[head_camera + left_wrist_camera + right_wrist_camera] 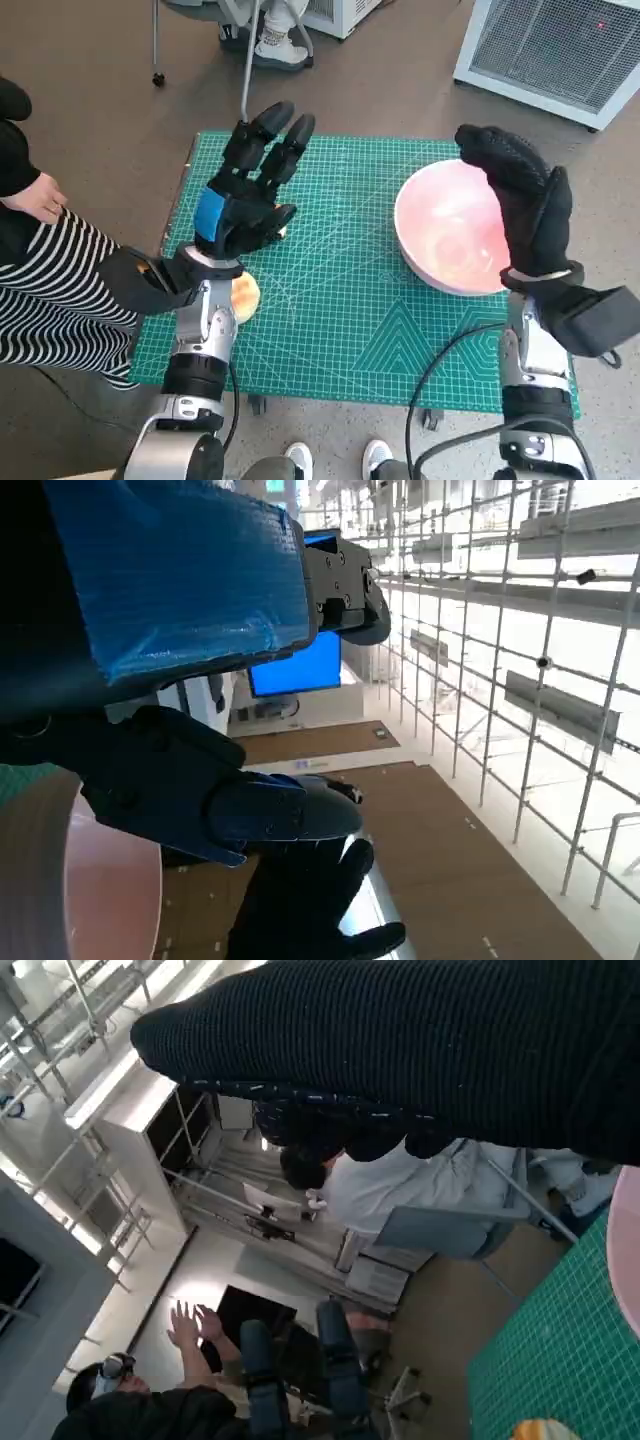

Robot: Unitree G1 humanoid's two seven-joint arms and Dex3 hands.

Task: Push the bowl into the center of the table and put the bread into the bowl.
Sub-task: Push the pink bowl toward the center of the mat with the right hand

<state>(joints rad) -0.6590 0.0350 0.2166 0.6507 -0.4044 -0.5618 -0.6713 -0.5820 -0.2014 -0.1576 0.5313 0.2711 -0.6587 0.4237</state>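
The pink bowl (452,228) sits toward the right side of the green cutting mat (340,330), its far rim under the gloved right hand (525,205), which is spread and holds nothing, so the push to centre looks unfinished. The bread (245,296) lies just beside the left hand's wrist, outside the bowl; that left hand (250,190) hovers with fingers apart, empty.

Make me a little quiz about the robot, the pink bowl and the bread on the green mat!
1. True or false: the bread already lies inside the bowl.
2. Which hand is above the bowl? A) the left hand B) the right hand
3. Fill in: the bread lies on the green mat, partly hidden under the robot's ____ arm.

Key
1. False: the bread lies on the mat, far from the bowl.
2. B: the gloved hand is above the bowl's right rim.
3. left
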